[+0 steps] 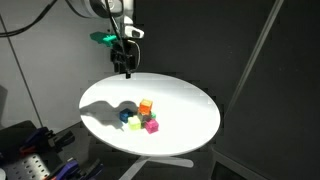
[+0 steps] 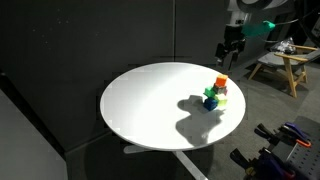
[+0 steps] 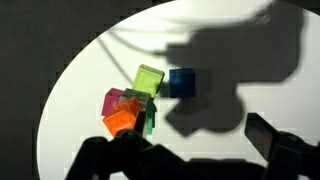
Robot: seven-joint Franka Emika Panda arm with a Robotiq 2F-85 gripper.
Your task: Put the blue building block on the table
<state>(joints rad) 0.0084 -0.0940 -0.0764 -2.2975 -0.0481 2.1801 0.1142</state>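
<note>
The blue building block sits on the white round table, just beside a cluster of other cubes and lying in the arm's shadow. It also shows in both exterior views. The cluster holds a yellow-green cube, a magenta cube, an orange cube and a green cube. My gripper is open and empty. It hangs well above the table, over its far edge, apart from all the blocks.
The table stands before dark curtains. A wooden armchair stands beyond the table. Dark clamps are fixed to a raised stand by the table.
</note>
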